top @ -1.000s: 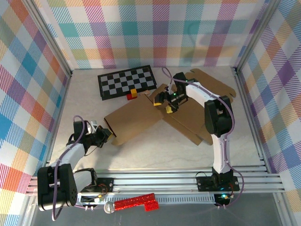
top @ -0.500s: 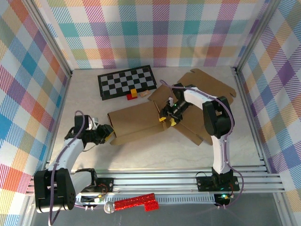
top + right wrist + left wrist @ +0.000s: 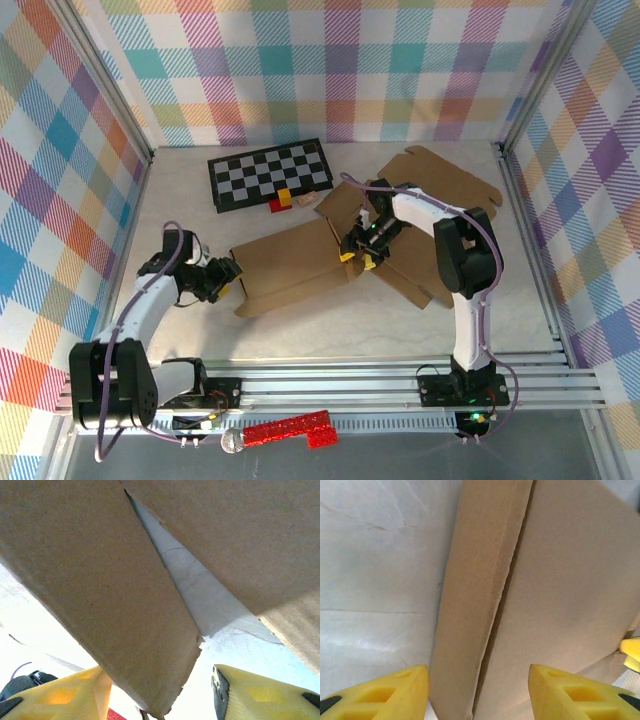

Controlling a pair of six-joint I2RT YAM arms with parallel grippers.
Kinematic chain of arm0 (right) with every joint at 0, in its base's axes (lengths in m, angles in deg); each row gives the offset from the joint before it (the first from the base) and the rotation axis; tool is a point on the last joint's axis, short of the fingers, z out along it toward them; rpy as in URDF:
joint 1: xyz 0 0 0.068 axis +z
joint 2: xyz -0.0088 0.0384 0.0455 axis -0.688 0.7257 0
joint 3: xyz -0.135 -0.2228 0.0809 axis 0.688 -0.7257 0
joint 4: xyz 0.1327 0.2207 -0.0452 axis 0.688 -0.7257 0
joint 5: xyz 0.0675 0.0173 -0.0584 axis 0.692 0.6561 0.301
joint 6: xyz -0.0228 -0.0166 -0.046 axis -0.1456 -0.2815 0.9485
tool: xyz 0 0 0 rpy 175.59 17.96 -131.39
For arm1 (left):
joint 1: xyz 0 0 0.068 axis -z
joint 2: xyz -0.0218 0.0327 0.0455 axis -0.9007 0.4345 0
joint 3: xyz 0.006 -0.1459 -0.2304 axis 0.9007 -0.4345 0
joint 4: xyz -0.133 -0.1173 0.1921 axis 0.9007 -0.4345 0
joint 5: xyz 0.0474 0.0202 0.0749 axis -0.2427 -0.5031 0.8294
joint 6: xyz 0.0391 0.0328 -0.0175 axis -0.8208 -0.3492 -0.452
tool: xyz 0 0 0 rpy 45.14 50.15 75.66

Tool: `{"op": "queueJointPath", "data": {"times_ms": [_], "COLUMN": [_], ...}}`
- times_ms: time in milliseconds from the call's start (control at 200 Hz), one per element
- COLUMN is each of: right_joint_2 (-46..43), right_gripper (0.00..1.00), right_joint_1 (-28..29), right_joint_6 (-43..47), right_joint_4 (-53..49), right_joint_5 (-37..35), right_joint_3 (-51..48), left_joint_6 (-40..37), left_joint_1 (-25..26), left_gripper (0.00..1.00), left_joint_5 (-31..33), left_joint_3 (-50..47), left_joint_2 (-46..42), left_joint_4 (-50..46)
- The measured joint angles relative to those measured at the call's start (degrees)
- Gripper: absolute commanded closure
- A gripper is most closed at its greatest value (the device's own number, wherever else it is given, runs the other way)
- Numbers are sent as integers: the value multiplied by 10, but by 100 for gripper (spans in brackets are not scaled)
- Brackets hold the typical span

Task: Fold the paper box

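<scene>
Paper box: a brown cardboard blank, partly folded, lying on the table between the two grippers.

Left gripper: jaws apart, with the near end of a long crease or slit and the panel edge lying between the yellow fingers. Neither finger appears to press the card. Bare table lies to the left of these jaws.

Right gripper: jaws apart, with a flap corner hanging between them. One finger lies against the flap; the other stands clear of it, so nothing is clamped. Past these jaws a triangle of table shows between two panels. Beyond them, a further cardboard panel spreads away; whether it belongs to the same sheet cannot be told. A checkerboard and small red and yellow blocks lie beyond the blank, apart from both grippers.

Handling (judged): the card is probably light and thin, stiff across a panel but weak at the creases, and likely to slide on the smooth table. A free flap edge close to its crease looks the best hold, with the other gripper pinning the panel.

Change from one second ago: the left jaws, then together, now stand parted. The right jaws have narrowed and drawn toward the bases, and the long panel has swung to lie more level.
</scene>
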Motion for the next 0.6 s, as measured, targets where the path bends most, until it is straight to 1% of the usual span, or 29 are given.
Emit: {"op": "queueJointPath", "data": {"times_ms": [65, 95, 145, 170, 240, 300, 400, 470, 600], "right_joint_2": [0, 0, 0, 0, 0, 0, 0, 0, -1], "right_gripper": [46, 46, 45, 45, 45, 44, 41, 37, 24], "right_joint_1": [1, 1, 2, 1, -2, -5, -6, -6, -6], "right_joint_6": [-2, -2, -2, -2, -2, -1, -1, 3, 21], "right_joint_4": [1, 2, 2, 3, 3, 4, 4, 6, 13], "right_joint_5": [0, 0, 0, 0, -1, -2, -2, -1, 8], "right_joint_3": [0, 0, 0, 0, 0, 0, 0, 0, 0], "left_joint_6": [6, 9, 17, 21, 24, 23, 23, 21, 24], "left_joint_1": [24, 36, 53, 59, 63, 67, 69, 70, 70], "left_gripper": [47, 51, 58, 64, 78, 88, 100, 100, 100], "left_joint_5": [0, 0, 6, 10, 13, 21, 26, 31, 36], "left_joint_3": [-9, -12, -14, -14, -14, -15, -30, -48, -79], "left_joint_2": [20, 28, 45, 54, 64, 65, 58, 45, 18], "left_joint_4": [30, 45, 65, 73, 92, 104, 126, 143, 176]}}
